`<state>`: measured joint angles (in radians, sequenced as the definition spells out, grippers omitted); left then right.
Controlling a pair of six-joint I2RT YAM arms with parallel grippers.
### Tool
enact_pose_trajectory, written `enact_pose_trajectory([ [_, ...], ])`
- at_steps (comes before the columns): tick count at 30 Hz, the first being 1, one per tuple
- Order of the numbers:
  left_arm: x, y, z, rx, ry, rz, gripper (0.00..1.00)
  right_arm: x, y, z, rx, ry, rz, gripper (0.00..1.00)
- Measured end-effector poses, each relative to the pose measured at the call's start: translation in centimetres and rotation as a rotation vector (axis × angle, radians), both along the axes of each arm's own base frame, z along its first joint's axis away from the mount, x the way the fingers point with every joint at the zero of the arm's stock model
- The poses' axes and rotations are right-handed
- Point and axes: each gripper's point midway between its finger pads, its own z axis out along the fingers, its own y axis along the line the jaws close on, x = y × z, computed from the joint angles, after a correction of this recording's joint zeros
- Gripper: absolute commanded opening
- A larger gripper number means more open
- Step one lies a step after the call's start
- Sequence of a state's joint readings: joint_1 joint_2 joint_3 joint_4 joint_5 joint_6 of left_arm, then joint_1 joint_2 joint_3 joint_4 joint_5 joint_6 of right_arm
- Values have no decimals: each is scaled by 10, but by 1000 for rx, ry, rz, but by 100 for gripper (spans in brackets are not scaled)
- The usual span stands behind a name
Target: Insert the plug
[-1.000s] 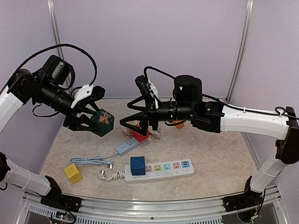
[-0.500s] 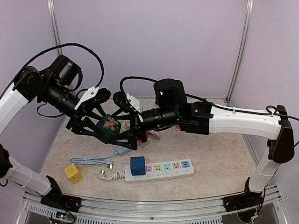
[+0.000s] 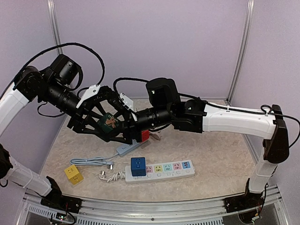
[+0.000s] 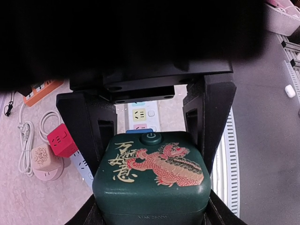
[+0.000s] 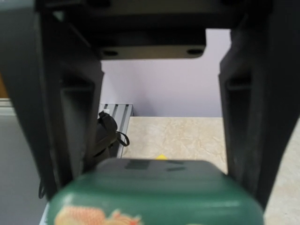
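The green cube plug (image 4: 152, 164) is clamped aloft in the left gripper (image 4: 151, 190). It is straddled from the opposite side by the right gripper (image 5: 154, 180); a firm grip there cannot be told. The power strip (image 3: 165, 169) lies below both.

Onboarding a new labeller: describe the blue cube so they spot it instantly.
Find the long white power strip at the front of the top view. The blue cube sits on its left end. It is the only cube on the strip: the yellow cube lies loose further left, and the red cube sits farther back.
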<state>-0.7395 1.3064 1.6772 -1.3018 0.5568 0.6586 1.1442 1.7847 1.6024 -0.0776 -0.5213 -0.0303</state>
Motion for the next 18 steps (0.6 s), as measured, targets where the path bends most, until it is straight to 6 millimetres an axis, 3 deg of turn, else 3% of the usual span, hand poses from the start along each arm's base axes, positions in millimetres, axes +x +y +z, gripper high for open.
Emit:
enact_pose_trajectory([
  [3, -1, 0, 0, -2, 10, 4, 0, -1, 0, 0, -1, 14, 2, 0],
  [4, -1, 0, 0, -3, 14, 6, 8, -1, 0, 0, -1, 20, 4, 0],
  [6, -1, -1, 0, -4, 27, 13, 68, -3, 0, 1, -1, 36, 12, 0],
  [8, -2, -1, 1, -6, 44, 21, 97, -5, -1, 1, -1, 60, 22, 0],
  [14, 14, 5, 23, -58, -12, 70, 99, 1, -10, 4, -56, 239, -18, 0],
  [18, 16, 15, 51, -110, -95, 102, 99, 15, -24, 24, -43, 400, -106, 0],
])
